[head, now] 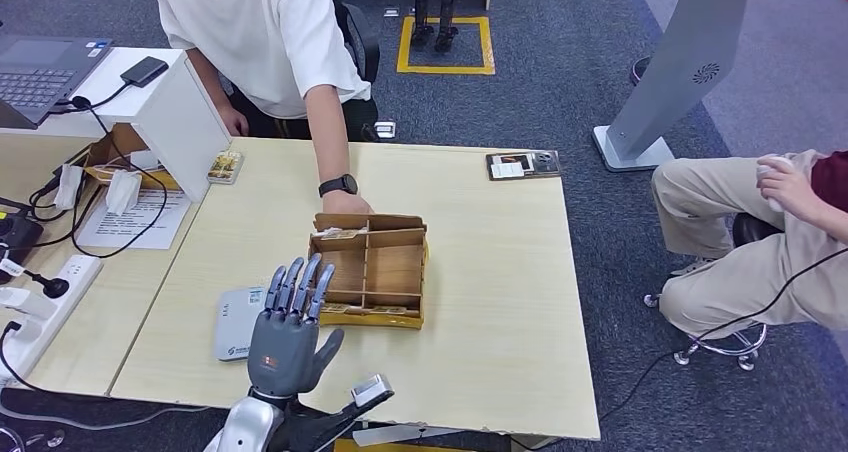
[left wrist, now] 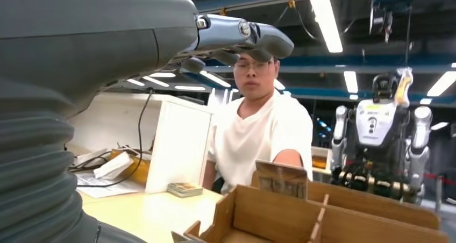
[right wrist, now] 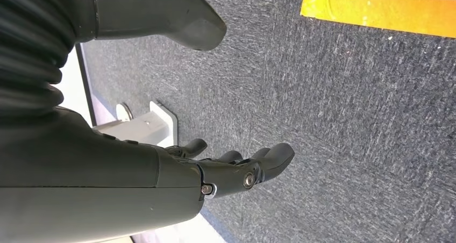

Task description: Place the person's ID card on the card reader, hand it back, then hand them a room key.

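Observation:
My left hand is raised above the near part of the table, fingers spread and empty; the left wrist view shows its fingers stretched toward the person. Just left of it lies the white-grey card reader. A wooden divided box stands in front of the hand. The person in a white shirt rests a hand on the box's far wall. A card stands upright at that far wall; I cannot tell whether the person holds it. My right hand hangs over the carpet, fingers loosely out, empty.
A white upright divider, papers and cables crowd the left desk, with a power strip and a laptop. A small card stack and a dark phone lie at the table's far edge. A second person sits to the right.

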`<state>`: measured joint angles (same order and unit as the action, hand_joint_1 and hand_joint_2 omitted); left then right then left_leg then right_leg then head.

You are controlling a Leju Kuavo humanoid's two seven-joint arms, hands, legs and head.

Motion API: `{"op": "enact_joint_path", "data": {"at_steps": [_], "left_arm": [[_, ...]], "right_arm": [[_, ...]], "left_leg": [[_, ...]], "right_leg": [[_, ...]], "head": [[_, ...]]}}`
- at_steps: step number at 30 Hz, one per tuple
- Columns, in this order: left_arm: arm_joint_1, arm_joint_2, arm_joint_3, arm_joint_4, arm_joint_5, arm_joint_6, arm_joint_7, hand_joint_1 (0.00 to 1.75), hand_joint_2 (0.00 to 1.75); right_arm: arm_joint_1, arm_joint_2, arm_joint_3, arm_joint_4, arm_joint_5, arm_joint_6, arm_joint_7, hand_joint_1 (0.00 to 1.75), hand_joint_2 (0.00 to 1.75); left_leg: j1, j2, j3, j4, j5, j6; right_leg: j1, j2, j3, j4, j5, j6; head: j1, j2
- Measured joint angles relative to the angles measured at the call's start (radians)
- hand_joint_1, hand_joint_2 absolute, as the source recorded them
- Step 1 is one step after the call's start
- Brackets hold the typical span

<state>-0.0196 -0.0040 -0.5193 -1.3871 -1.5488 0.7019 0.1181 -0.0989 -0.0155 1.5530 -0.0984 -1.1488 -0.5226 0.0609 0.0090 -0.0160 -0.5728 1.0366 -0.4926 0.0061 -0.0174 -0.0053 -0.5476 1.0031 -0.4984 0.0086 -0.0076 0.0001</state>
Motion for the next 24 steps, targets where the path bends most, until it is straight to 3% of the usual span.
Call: {"op": "enact_joint_path", "data": {"at_steps": [4,11,24], "left_arm": [[-0.075,0.059,-0.165,0.080,0.000,0.000,0.163,0.00,1.75],[-0.136,0.098,-0.310,0.189,0.000,0.000,0.235,0.00,1.75],[-0.157,0.113,-0.356,0.264,0.000,0.000,0.221,0.00,1.75]], "right_arm": [[0.000,0.000,0.001,0.000,0.003,0.000,0.001,0.00,1.75],[-0.001,0.000,0.003,0.000,0.004,0.003,0.003,0.00,1.75],[0.000,0.000,0.004,0.000,0.006,0.003,0.002,0.00,1.75]], "left_leg": [[0.000,0.000,0.000,0.000,0.000,0.000],[-0.001,0.000,-0.001,0.000,0.000,0.001],[-0.001,0.000,-0.001,0.000,0.000,0.000]], "right_leg": [[0.000,0.000,0.000,0.000,0.000,0.000],[-0.001,0.000,0.000,0.000,0.000,0.000],[-0.001,0.000,0.000,0.000,0.000,0.000]], "head": [[0.000,0.000],[0.000,0.000],[0.000,0.000]]}}
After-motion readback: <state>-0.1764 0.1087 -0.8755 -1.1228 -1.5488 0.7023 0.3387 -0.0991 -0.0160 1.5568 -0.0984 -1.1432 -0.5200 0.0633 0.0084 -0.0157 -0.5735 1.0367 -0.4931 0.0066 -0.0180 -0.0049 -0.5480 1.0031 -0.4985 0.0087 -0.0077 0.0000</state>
